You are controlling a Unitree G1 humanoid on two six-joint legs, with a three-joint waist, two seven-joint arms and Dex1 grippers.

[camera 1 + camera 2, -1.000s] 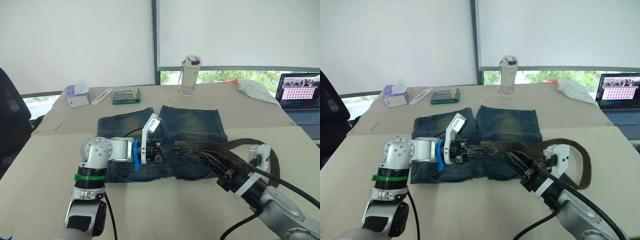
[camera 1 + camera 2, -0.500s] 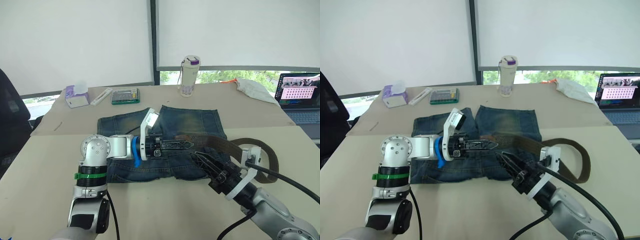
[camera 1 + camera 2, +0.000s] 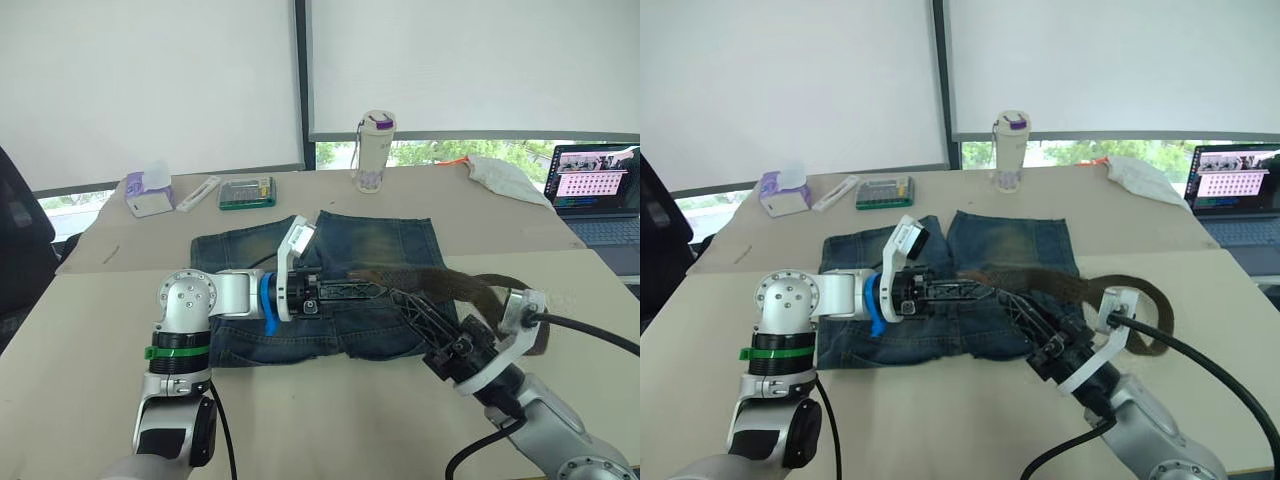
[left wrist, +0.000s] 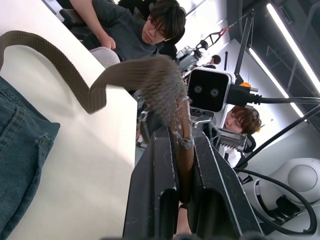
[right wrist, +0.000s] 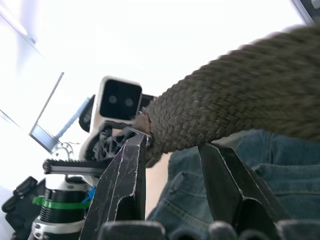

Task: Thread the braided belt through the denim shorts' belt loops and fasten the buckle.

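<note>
worktop [image 3: 100,330]: beige, carries everything; second beige worktop butted behind it.
shorts [image 3: 380,245]: blue denim, flat at centre of worktop, waistband toward robot, legs pointing away.
belt [image 3: 440,285]: brown braided strap, raised off the shorts across their right half, then loops round on the worktop to the right of the shorts. Buckle and loops not made out.
laptop [image 3: 597,195]: open, far right edge, screen lit.
left gripper [image 3: 375,290]: over shorts' waistband area, pointing right; fingers [image 4: 160,185] pressed together on the belt's frayed tip, clear in left wrist view.
right gripper [image 3: 412,310]: just right of the left one, pointing back toward it, under the raised strap; fingers [image 5: 125,185] apart, strap resting between/over them, not pinched.
bottle [image 3: 373,150]: white with purple lid, upright behind shorts.
cloth [image 3: 505,180]: white, crumpled, far right near the laptop.
tissue box [image 3: 147,193]: purple/white, far left.
calculator [image 3: 247,192]: green, left of bottle.
white strip [image 3: 200,193]: flat, between tissue box and calculator.
people: seated in background of left wrist view.
</note>
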